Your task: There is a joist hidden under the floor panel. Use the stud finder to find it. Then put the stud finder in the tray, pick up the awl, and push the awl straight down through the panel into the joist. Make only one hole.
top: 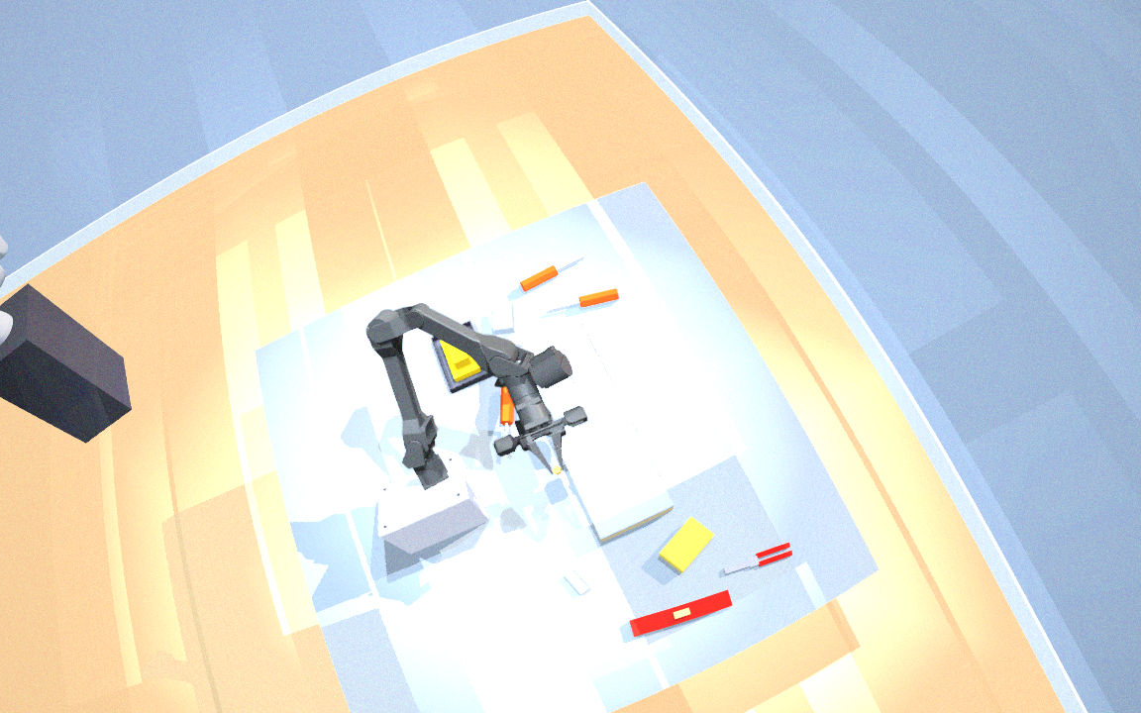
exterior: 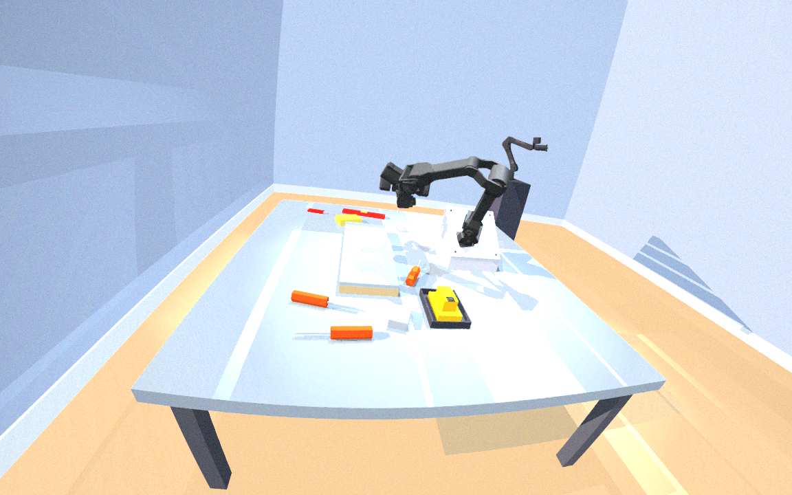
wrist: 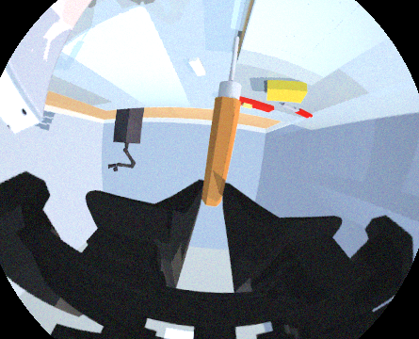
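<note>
My gripper (top: 555,464) (wrist: 213,186) is shut on the awl (wrist: 222,137) by the rear end of its orange handle. The awl's metal shaft points away from the fingers; in the wrist view its tip overlaps the near long edge of the pale floor panel (top: 628,499) (exterior: 368,289) (wrist: 289,28). The gripper is raised beside the panel, on the robot base's side. The awl's exact tilt and height are unclear. The yellow stud finder (top: 461,361) (exterior: 446,309) sits in the black tray (exterior: 452,324). The joist is hidden. I can make out no hole in the panel.
An orange-handled tool (top: 506,406) (exterior: 412,276) lies between tray and panel. Two more, one here (top: 539,278) (exterior: 350,333) and one here (top: 598,297) (exterior: 309,299), lie past its end. A yellow block (top: 686,544) (wrist: 286,90), red level (top: 680,611) and red-handled pliers (top: 774,558) lie beyond the opposite end.
</note>
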`<state>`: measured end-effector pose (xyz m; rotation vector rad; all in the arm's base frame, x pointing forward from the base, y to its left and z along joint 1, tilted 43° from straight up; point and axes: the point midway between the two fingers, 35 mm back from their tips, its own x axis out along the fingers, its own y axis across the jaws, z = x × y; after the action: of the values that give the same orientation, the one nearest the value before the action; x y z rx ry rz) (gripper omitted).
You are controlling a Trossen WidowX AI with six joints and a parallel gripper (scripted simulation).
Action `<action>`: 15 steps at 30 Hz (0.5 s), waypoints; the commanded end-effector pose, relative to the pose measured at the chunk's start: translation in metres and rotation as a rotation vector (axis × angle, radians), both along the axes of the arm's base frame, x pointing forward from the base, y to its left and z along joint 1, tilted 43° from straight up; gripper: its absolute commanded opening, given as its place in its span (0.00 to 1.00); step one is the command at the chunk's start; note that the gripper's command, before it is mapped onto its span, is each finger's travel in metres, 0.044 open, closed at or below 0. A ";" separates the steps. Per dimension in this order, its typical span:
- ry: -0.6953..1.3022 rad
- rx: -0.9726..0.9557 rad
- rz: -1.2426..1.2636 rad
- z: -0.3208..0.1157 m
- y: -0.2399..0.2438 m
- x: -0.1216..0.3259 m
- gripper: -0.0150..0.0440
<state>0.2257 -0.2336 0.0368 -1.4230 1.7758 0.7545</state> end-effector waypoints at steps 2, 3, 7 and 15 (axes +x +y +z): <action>-0.008 -0.025 -0.014 0.002 0.004 0.017 0.25; -0.010 -0.032 -0.018 0.003 0.006 0.021 0.25; -0.001 -0.061 -0.022 0.004 0.013 0.040 0.25; 0.030 -0.129 -0.004 0.006 0.032 0.075 0.25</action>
<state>0.2877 -0.2076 0.0406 -1.4736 1.8540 0.6929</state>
